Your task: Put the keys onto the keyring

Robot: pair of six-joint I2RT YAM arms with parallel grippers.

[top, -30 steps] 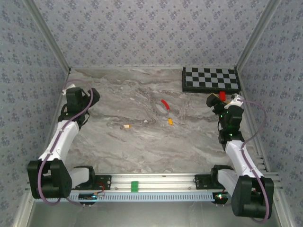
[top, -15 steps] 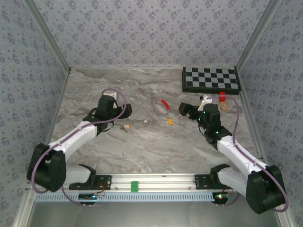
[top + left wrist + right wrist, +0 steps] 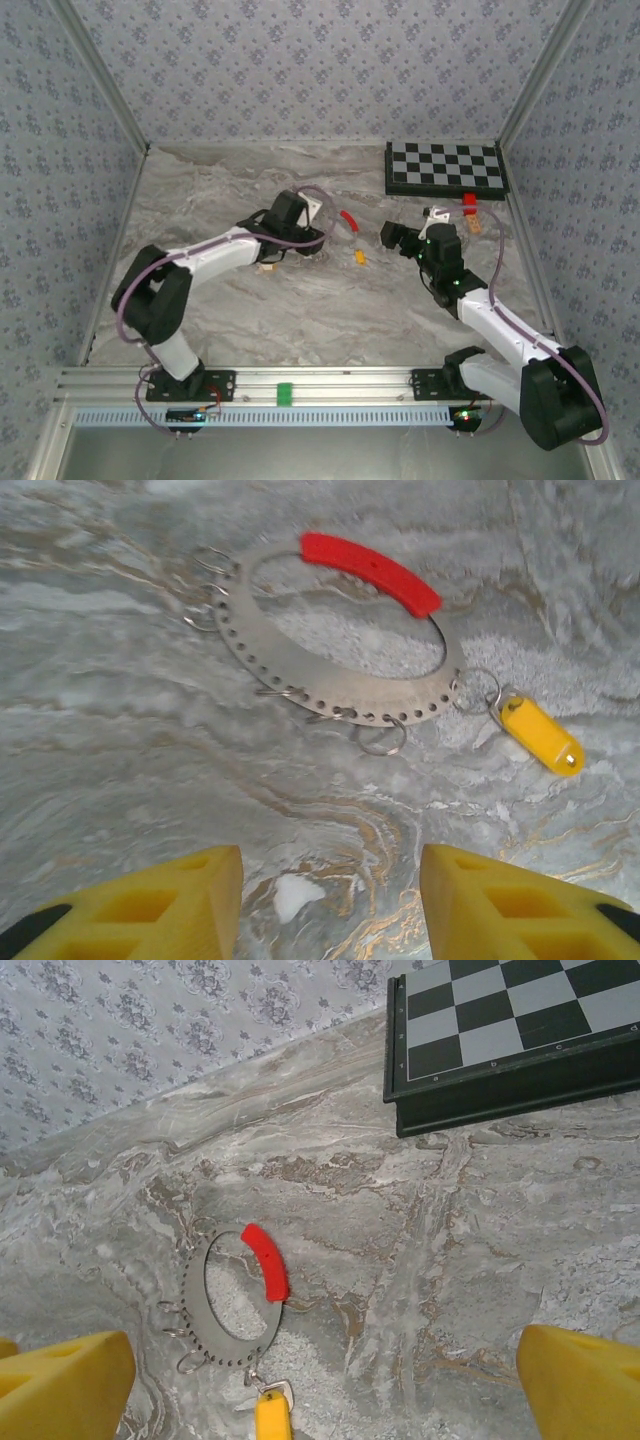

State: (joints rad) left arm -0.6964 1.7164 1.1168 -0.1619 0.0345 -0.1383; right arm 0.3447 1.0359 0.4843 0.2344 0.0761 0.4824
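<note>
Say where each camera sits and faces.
Top external: above and behind, looking down on the table; left arm and right arm show.
Left wrist: low, facing the keyring and yellow key; own jaws below.
Right wrist: higher, facing keyring and chessboard; own jaws in bottom corners.
Wrist views share keyring and yellow key.

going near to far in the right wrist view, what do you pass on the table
orange-yellow key → keyring with its red tag → checkerboard
</note>
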